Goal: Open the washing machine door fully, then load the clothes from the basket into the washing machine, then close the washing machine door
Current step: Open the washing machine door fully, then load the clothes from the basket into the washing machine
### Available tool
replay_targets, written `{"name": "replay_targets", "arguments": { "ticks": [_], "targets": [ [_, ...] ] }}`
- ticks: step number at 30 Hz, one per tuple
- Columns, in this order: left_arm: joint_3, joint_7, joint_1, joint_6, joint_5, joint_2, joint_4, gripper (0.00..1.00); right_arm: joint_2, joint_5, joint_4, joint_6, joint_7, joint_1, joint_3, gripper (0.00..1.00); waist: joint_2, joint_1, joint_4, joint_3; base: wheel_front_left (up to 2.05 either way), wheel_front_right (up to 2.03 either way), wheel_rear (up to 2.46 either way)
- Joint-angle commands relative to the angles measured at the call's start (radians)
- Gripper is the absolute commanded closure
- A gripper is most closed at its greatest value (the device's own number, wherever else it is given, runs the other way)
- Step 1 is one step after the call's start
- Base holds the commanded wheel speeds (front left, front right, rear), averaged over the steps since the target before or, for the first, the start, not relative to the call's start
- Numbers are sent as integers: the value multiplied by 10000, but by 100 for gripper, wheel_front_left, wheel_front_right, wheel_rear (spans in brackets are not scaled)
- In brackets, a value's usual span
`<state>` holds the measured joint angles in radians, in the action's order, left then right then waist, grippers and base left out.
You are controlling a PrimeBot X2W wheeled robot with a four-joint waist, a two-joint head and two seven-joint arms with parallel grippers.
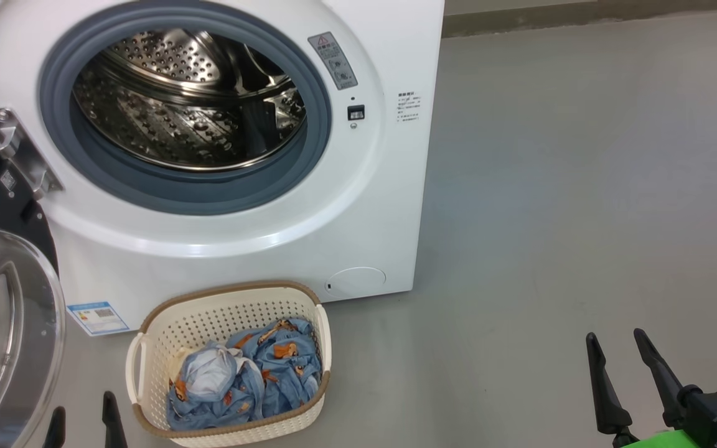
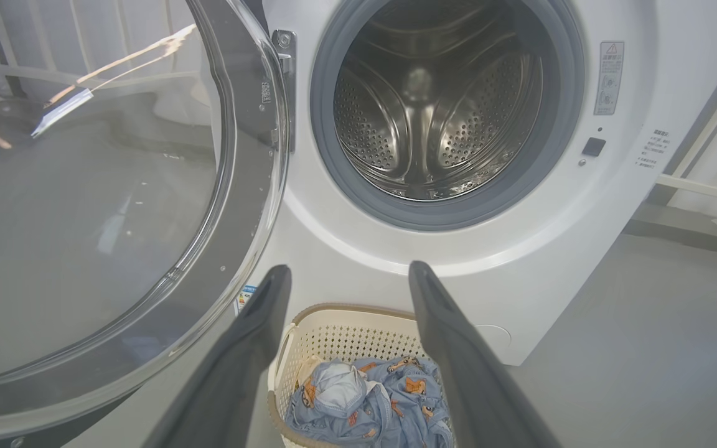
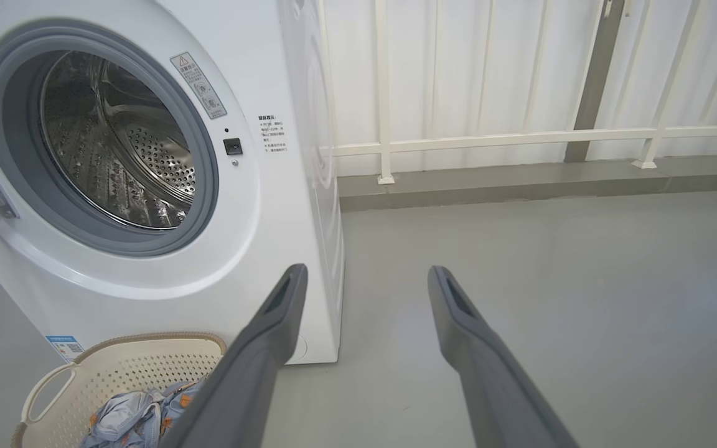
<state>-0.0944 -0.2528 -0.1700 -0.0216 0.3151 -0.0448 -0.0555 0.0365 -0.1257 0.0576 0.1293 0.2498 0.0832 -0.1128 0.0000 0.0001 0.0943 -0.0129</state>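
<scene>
Head view: washing machine [image 1: 365, 205] fills 10 to 12 o'clock. Its door [image 1: 4, 298] is swung out at 9 o'clock and the opening is clear. Drum [image 1: 178, 106] looks empty. Basket [image 1: 234, 290] sits on the floor [image 1: 582, 186] at 6 o'clock, just in front of the machine. The clothes [image 1: 253, 373] are heaped inside it, blue with a pale bit. My left tool [image 1: 83, 418] is at 7 o'clock, just beside the basket, fingers spread, nothing in them. My right tool [image 1: 615, 337] is at 4 o'clock, well apart from the basket, spread too, empty.

Left wrist view: my fingers are wide apart with nothing between. Basket and clothes at 6 o'clock beyond the tips, not touched. Door glass at 9 o'clock, drum at 12, no fabric in it.

Right wrist view: fingers spread over bare floor. Machine at 10 o'clock, basket at 7 o'clock, partly hidden by one finger.

Progress, my call: step one looks done, since the door stands wide. Whether it's at its stop I can't tell. Loading not started: all the clothes I see are in the basket. Left to do: grab clothes, put them in the drum, shut the door. Left tool is the nearer one for the first grab.
</scene>
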Motion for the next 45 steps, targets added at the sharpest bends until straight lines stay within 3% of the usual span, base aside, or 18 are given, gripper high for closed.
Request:
{"name": "replay_targets", "arguments": {
  "ticks": [1, 28, 45],
  "targets": [
    [-390, -89, 31, -78, 18, -56, 207, 0, 137, 2, -291, 14, 120, -79, 183, 0, 0, -1, -31, 70, 0, 0, 0],
    [-352, -89, -400, -118, 59, -55, 481, 0, 137, 143, -266, 14, 120, 9, 83, 0, 0, -1, -638, 165, 0, 0, 0],
    [-227, -89, -633, -118, 192, -55, 510, 0, 137, 172, -256, 14, 120, 8, 121, 0, 0, -1, -640, 199, 0, 0, 0]
  ]
}}
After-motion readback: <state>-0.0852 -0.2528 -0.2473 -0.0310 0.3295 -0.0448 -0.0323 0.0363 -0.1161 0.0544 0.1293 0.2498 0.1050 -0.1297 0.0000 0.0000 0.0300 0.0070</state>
